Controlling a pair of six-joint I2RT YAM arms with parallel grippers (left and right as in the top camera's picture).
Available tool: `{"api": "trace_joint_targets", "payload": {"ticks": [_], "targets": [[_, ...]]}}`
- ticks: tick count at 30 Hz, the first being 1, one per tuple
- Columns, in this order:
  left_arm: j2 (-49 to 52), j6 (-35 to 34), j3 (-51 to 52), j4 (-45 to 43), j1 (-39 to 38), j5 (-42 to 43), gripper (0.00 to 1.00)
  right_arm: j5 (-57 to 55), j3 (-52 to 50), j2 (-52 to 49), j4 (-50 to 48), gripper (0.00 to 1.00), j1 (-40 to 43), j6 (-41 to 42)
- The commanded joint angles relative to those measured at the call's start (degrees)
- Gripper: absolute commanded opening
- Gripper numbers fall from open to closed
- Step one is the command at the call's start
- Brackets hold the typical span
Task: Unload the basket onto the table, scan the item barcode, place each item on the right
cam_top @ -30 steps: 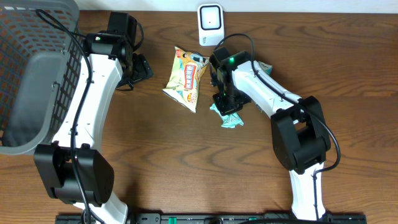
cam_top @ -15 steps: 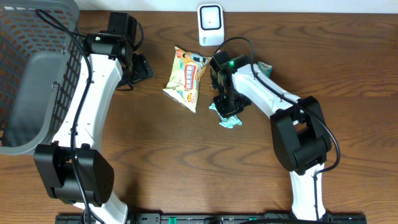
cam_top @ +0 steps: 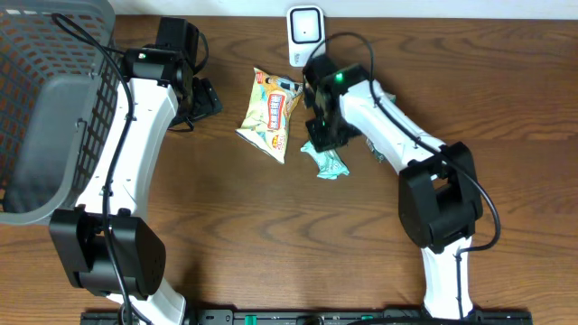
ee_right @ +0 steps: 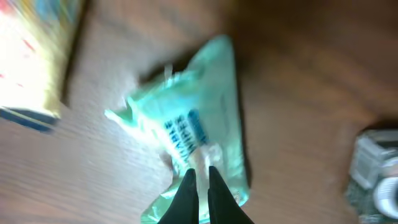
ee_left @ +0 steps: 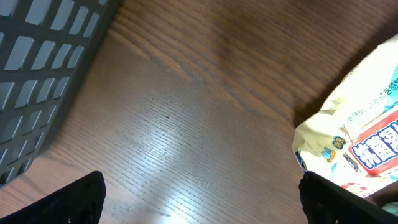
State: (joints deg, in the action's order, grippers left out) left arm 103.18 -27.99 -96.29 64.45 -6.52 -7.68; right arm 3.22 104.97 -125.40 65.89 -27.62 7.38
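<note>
A teal wipes packet [cam_top: 328, 162] lies below my right gripper [cam_top: 323, 135], which is shut on nothing. In the right wrist view the two black fingers [ee_right: 188, 190] are shut above the packet [ee_right: 193, 121], and the gripper [ee_right: 203, 173] shows no gap. The white barcode scanner [cam_top: 305, 34] stands at the table's far edge, just beyond the right arm. My left gripper [cam_top: 206, 97] hovers open over bare wood to the left of a yellow snack bag [cam_top: 269, 113]; its fingertips [ee_left: 69, 198] stand wide apart around the gripper [ee_left: 202, 205].
A grey mesh basket [cam_top: 45, 108] fills the far left and shows in the left wrist view [ee_left: 37, 68]. The yellow snack bag [ee_left: 357, 130] lies between the two arms. A small grey and white object [ee_right: 375, 174] lies right of the packet.
My right gripper has shifted the teal packet up the table toward the scanner and slightly left. The left arm has not moved.
</note>
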Motion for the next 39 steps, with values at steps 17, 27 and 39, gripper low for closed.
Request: {"api": "trace_joint_targets", "payload": {"ticks": [17, 27, 39], "targets": [[-0.3, 1.0, -0.2, 0.2, 0.2, -0.7, 0.98, 0.2, -12.0, 0.9, -6.1, 0.45, -0.6, -1.9], [-0.3, 1.0, -0.2, 0.2, 0.2, -0.7, 0.98, 0.2, -14.0, 0.9, -9.3, 0.33, -0.6, -1.9], [-0.3, 1.0, -0.2, 0.2, 0.2, -0.7, 0.98, 0.1, -3.1, 1.8, -8.1, 0.01, 0.8, 0.9]]}}
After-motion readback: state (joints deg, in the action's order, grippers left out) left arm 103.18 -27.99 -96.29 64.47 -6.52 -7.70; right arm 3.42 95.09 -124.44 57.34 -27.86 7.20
